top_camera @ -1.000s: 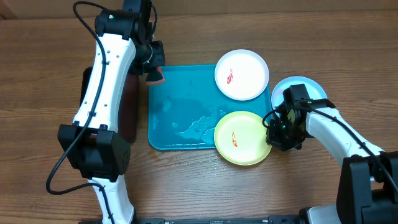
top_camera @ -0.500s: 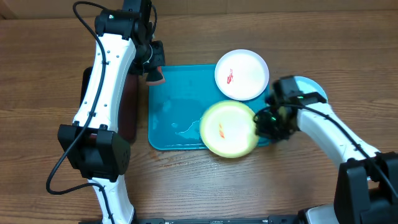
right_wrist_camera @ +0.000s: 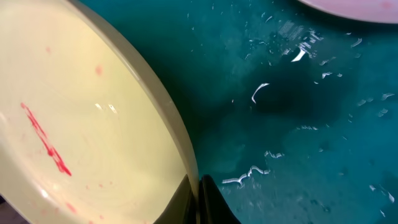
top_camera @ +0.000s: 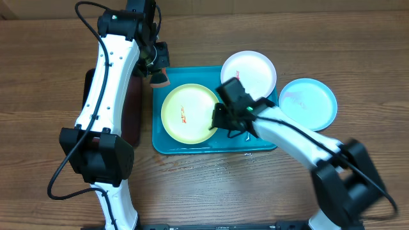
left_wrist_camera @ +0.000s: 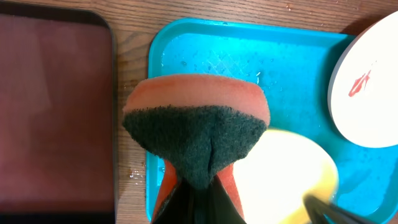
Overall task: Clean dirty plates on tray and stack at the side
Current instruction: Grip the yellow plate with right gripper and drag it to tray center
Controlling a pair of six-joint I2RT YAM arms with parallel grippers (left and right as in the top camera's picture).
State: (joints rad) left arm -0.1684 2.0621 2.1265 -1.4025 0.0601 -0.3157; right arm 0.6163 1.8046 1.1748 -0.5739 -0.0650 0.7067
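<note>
The yellow-green plate (top_camera: 185,114) is in the left half of the turquoise tray (top_camera: 167,144), with a red smear on its face. The right gripper (top_camera: 219,119) pinches it only by the thin right rim, the jaws pressed together on the edge. From these views I cannot tell whether the plate lies flat or is a little lifted. The left gripper (left_wrist_camera: 198,202) is clamped on an orange sponge (left_wrist_camera: 196,118) with a dark green scrub side, and it hangs above the far left corner of the tray, apart from the plate. The main danger, I think, is this narrow hold. The tray floor is wet, so when the sponge pushes on the left part of the plate, the plate can slide, turn around the pinch point, or slip out of the jaws. A hard push far from the grip can also tip the plate like a lever. The white plate (top_camera: 252,80) sits at the far right corner, partly over the tray rim and just beside the right arm, so a wide move of that arm may knock it onto the tabletop (top_camera: 51,96). The two arms work near each other here and could collide. The light blue plate (top_camera: 310,105) rests on the tabletop to the right, close beside the tray, and seems safe.
</note>
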